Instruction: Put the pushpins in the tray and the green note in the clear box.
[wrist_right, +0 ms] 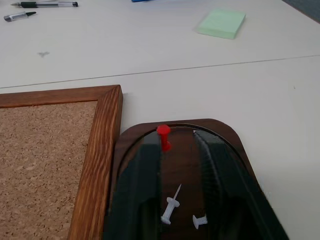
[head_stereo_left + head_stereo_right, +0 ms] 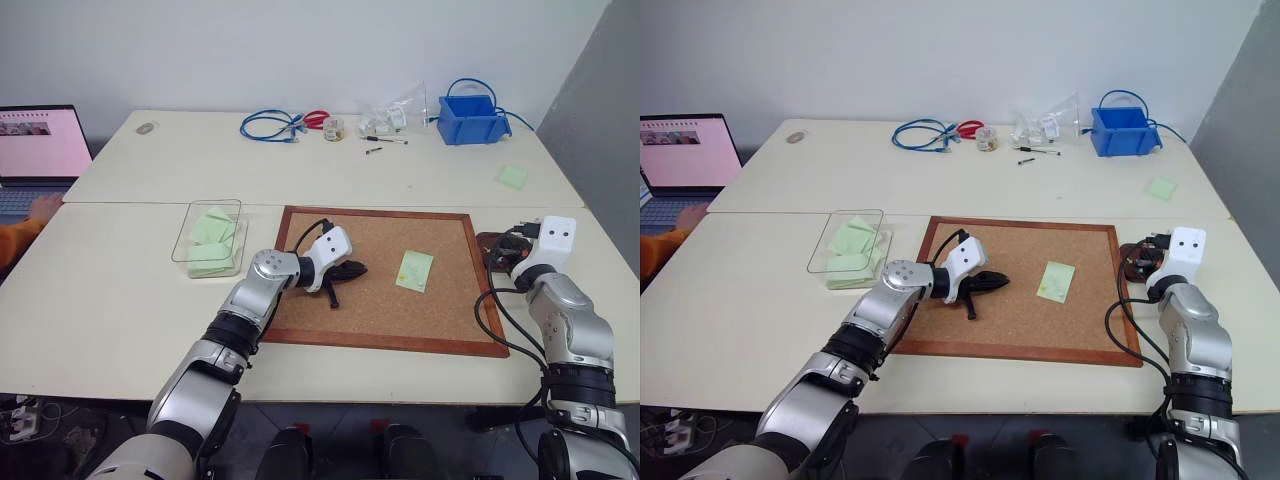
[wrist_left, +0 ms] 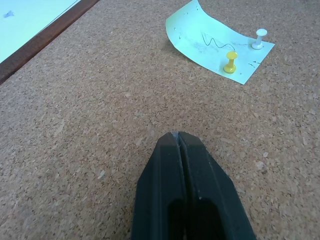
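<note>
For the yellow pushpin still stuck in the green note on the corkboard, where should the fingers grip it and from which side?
Grip the yellow pushpin by its waisted plastic head, coming from above with a finger on each side. It stands upright with its point through the green note into the corkboard, so a straight upward pull should free it. The white pushpin stands apart, leaving room, probably.

We see the tray [image 1: 235, 145] cut off beside the corkboard [image 1: 45, 165], its floor partly behind the jaws. In the head views, its pushpins are too small to make out.
</note>
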